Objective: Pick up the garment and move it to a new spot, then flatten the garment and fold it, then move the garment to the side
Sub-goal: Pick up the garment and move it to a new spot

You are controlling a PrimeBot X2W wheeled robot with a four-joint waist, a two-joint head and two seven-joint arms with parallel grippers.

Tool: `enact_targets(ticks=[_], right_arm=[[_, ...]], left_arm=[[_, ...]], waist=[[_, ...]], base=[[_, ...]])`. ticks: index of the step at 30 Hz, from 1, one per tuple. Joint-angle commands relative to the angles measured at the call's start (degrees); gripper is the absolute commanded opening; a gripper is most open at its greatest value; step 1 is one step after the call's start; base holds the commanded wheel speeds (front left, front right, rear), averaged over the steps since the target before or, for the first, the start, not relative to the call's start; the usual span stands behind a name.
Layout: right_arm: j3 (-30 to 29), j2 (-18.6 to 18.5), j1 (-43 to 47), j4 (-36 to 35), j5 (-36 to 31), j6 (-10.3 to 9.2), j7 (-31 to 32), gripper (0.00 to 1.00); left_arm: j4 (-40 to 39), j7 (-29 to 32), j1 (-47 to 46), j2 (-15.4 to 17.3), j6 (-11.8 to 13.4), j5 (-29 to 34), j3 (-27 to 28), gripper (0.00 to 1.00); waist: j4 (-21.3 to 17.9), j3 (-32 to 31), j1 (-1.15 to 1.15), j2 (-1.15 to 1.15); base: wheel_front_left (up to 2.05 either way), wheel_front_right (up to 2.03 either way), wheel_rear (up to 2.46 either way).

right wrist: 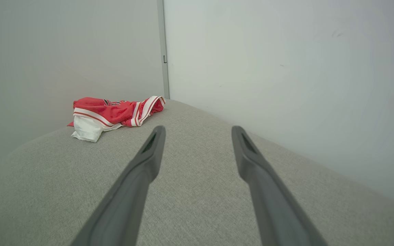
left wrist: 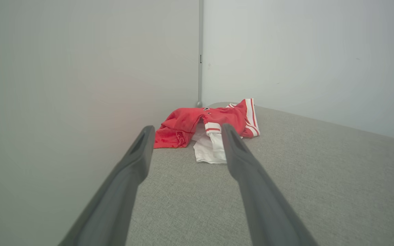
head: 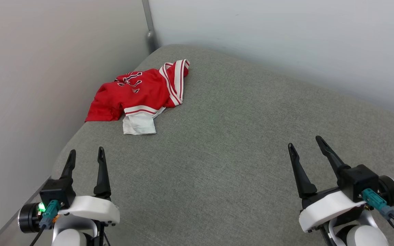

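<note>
garment [head: 139, 95] far left on cushion [head: 234, 153], near corner

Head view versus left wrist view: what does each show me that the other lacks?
Head view: the left gripper and right gripper, both open, apart from the garment, and its black lettering from above. Left wrist view: a low look along the left fingers, the white sleeve between their tips. Both: the garment crumpled on the grey cushion beside the wall, untouched.
</note>
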Motion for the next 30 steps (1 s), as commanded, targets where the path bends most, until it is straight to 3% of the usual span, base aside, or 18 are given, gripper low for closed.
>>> enact_targets(ticks=[1,9,15,23,30], right_arm=[[-0.1,0.1,-0.3,-0.1,0.0,-0.04,0.0,1.0],[0.2,0.1,-2.4,-2.6,-2.1,-0.04,2.3,1.0],[0.5,0.1,-5.2,-4.7,-3.8,-0.04,3.4,1.0],[0.5,0.1,-8.9,-5.3,-4.3,-0.04,2.3,1.0],[1.4,0.1,-11.9,-5.0,-4.5,-0.04,0.9,1.0]], left_arm=[[0.1,-0.2,-1.1,-0.3,-0.2,0.3,-0.2,1.0],[1.0,-0.2,-12.5,1.7,-0.8,-0.4,1.1,1.0],[5.5,2.5,-25.9,7.0,-1.9,-2.3,3.4,1.0],[13.8,16.7,-39.3,16.7,-4.8,-6.6,3.1,1.0],[19.2,32.1,-43.3,27.0,-5.4,-16.0,-4.4,1.0]], waist=[[-0.1,0.1,0.0,0.0],[-4.6,6.0,0.0,0.0],[-10.8,13.4,0.0,0.0],[-17.4,22.8,0.0,0.0],[-20.8,29.1,0.0,0.0]], base=[[0.0,0.0,0.0],[0.0,0.0,0.0],[0.0,0.0,0.0],[0.0,0.0,0.0],[0.0,0.0,0.0]])
